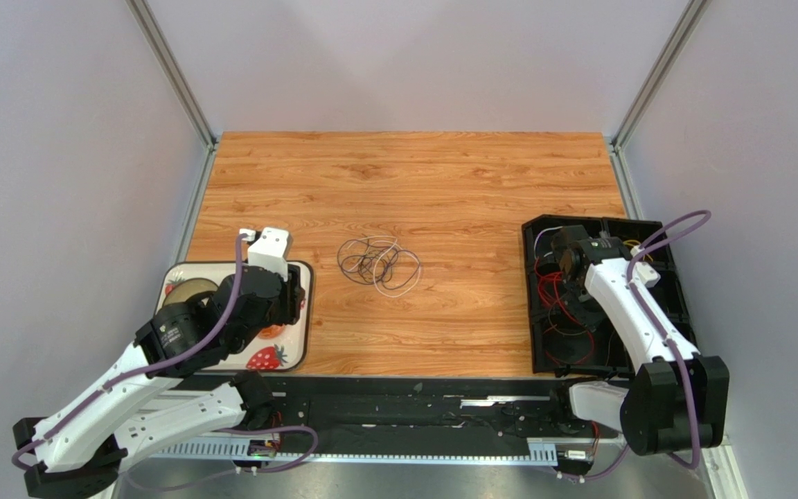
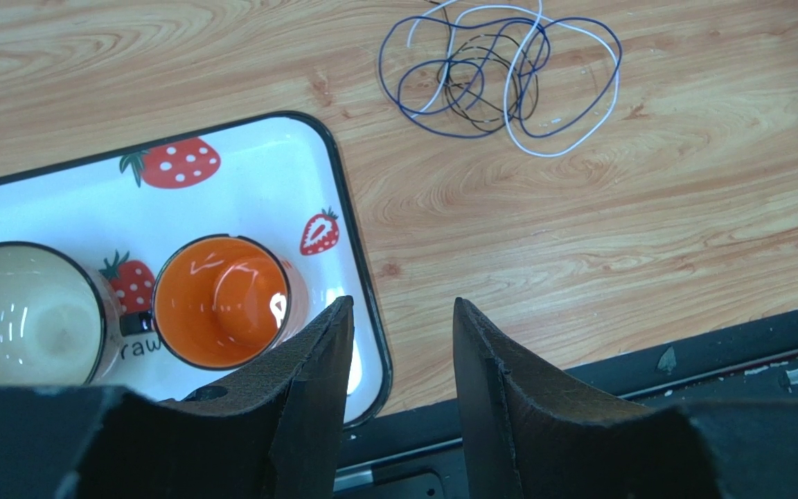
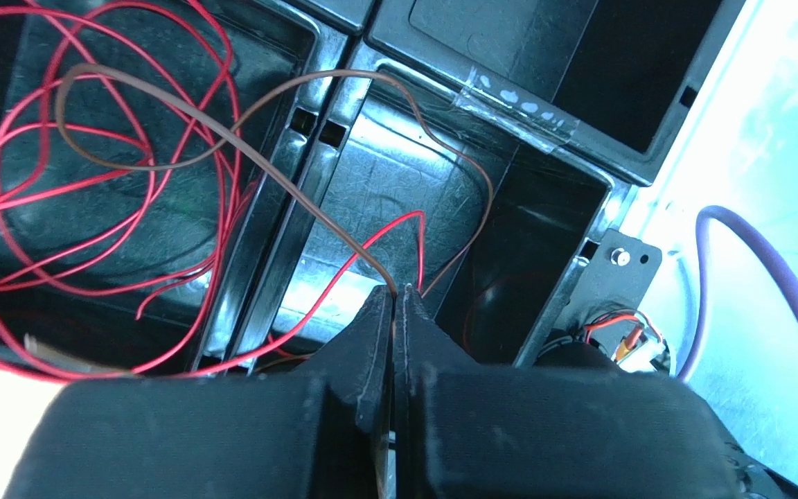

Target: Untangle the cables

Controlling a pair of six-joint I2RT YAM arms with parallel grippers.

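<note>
Right tool (image 3: 393, 296) low on brown cable (image 3: 60, 104)

This is a robotics lab test cell. A left arm (image 1: 127, 393) and a right arm (image 1: 630, 310) are bolted to a black rail (image 1: 414, 400) at the edge of a wood-grain table (image 1: 414, 177). Blank grey walls (image 1: 60, 156) on aluminium posts (image 1: 171, 68) box it in, and purple hoses (image 1: 676, 222) run along the arms.

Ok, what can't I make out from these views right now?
- Top view: strand colours in the cable pile are too small to tell.
- Left wrist: the pile's far edge is cut off by the frame's top.
- Right wrist: whether the red cable is pinched with the brown cable is hidden inside the shut right hand.
</note>
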